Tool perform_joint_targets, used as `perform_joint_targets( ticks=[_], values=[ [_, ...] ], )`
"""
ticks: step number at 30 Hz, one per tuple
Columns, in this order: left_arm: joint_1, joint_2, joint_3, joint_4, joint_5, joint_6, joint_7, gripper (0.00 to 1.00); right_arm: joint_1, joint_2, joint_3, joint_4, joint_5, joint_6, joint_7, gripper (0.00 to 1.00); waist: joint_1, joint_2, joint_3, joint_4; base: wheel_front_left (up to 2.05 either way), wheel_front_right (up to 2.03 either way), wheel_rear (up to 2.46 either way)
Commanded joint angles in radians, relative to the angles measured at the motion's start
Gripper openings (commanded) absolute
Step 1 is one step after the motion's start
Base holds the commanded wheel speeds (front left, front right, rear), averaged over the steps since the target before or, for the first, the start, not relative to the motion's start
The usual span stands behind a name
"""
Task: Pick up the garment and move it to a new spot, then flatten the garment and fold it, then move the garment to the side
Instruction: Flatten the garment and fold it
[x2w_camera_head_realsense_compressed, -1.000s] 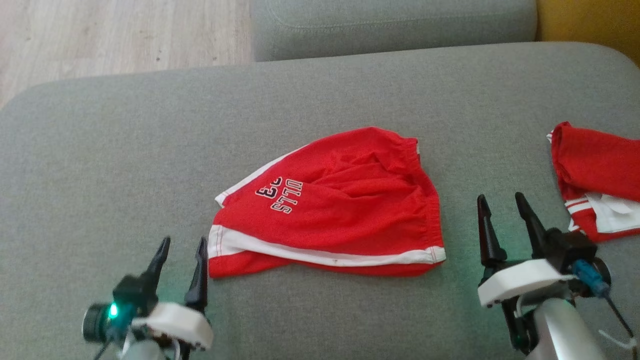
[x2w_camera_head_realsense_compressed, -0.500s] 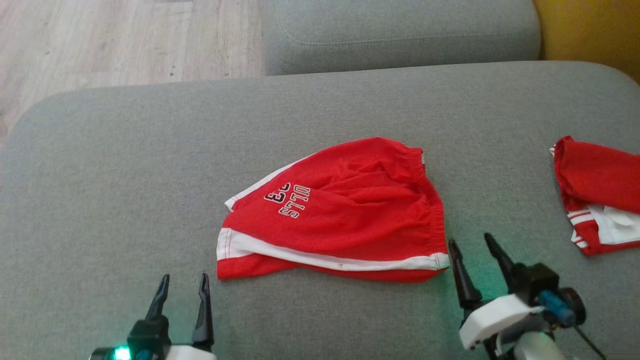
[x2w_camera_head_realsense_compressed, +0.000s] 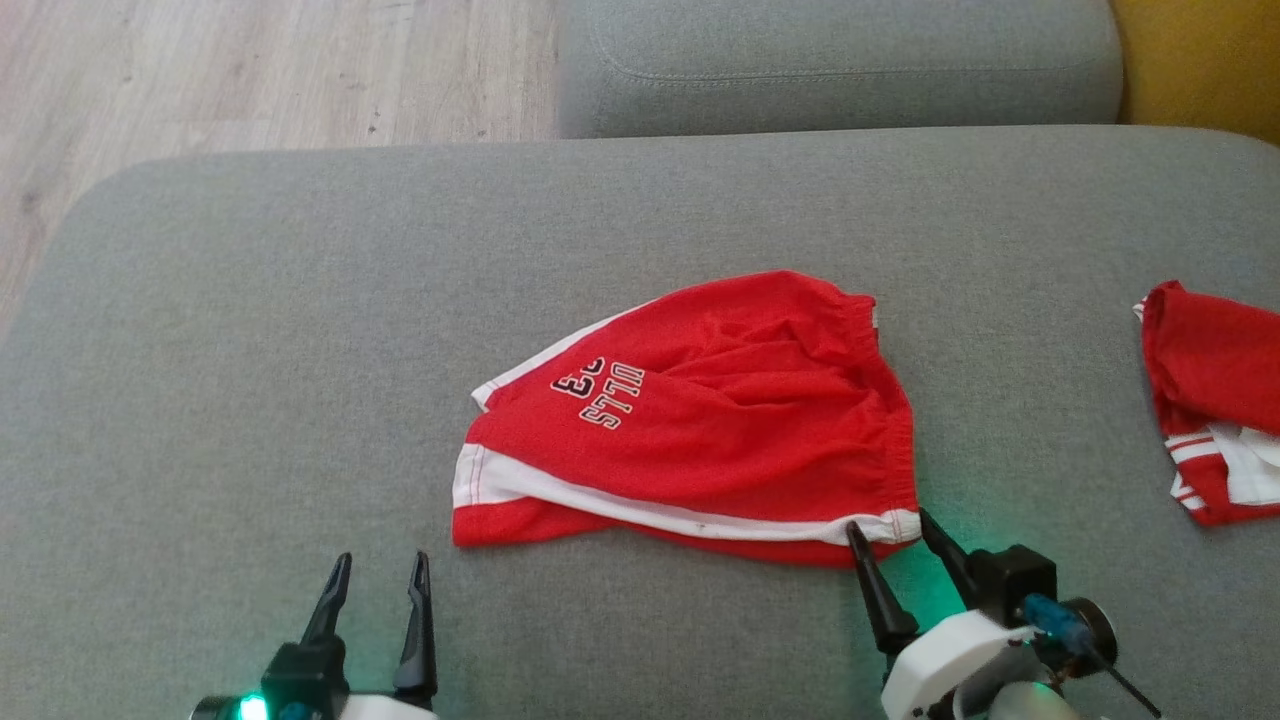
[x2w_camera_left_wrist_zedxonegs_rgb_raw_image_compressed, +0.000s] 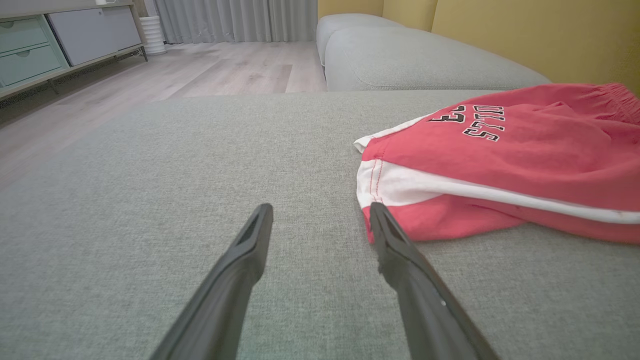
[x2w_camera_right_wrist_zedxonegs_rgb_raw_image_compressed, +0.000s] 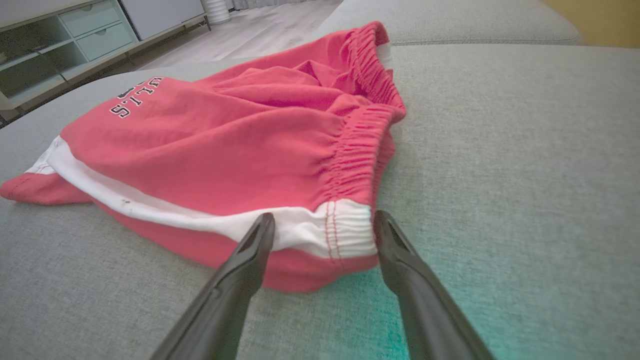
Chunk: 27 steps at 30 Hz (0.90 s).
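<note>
Right pincer, spread, brackets the shorts' waistband corner, probably to pinch it; left pincer hovers spread near the hem.

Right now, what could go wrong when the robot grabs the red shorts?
1. The open right end effector straddles the layered waistband corner of the red shorts; closing might pinch just one layer, so they could unfold.
2. The open left end effector sits beside the hem, not around it; a one-sided lift might leave the shorts dangling.
3. A second red garment lies to the right; moving there could tangle both.
</note>
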Motion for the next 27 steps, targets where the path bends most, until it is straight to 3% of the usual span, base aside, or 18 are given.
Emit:
perform_joint_targets(
  ticks=[1,18,21,22,23,25,26,27],
  values=[
    [-0.031,-0.001,0.04,-0.024,0.015,0.0,-0.005,1.0,-0.04,-0.004,0.032,-0.02,0.007,-0.001,-0.007,1.0,0.0,0.0,0.0,0.001,0.0,0.0,0.0],
    [-0.034,-0.004,0.023,-0.018,-0.008,-0.002,-0.005,1.0,-0.064,-0.074,0.181,-0.025,0.177,-0.001,-0.007,1.0,0.0,0.0,0.014,-0.004,0.0,0.0,0.0],
    [-0.038,-0.004,0.019,-0.019,-0.014,-0.002,-0.005,1.0,-0.077,-0.08,0.19,-0.029,0.208,-0.001,-0.007,0.68,0.0,0.0,0.021,-0.003,0.0,0.0,0.0],
    [-0.041,-0.004,0.018,-0.018,-0.015,-0.002,-0.005,1.0,-0.081,-0.083,0.193,-0.03,0.214,-0.001,-0.007,0.49,0.0,0.0,0.024,-0.003,0.0,0.0,0.0],
    [-0.043,-0.004,0.018,-0.018,-0.016,-0.002,-0.005,1.0,-0.085,-0.085,0.195,-0.03,0.218,-0.001,-0.007,0.4,0.0,0.0,0.026,-0.002,0.0,0.0,0.0],
    [-0.046,-0.004,0.017,-0.017,-0.017,-0.002,-0.005,1.0,-0.089,-0.089,0.199,-0.026,0.225,-0.001,-0.007,0.07,0.0,0.0,0.029,0.0,0.0,0.0,0.0],
    [-0.047,-0.004,0.017,-0.018,-0.019,-0.002,-0.005,1.0,-0.09,-0.092,0.202,-0.023,0.227,-0.001,-0.007,0.0,0.0,0.0,0.03,0.0,0.0,0.0,0.0],
    [-0.047,-0.004,0.017,-0.018,-0.02,-0.002,-0.005,1.0,-0.089,-0.096,0.203,-0.019,0.23,-0.001,-0.007,0.0,0.0,0.0,0.03,0.0,0.0,0.0,0.0]
  ],
)
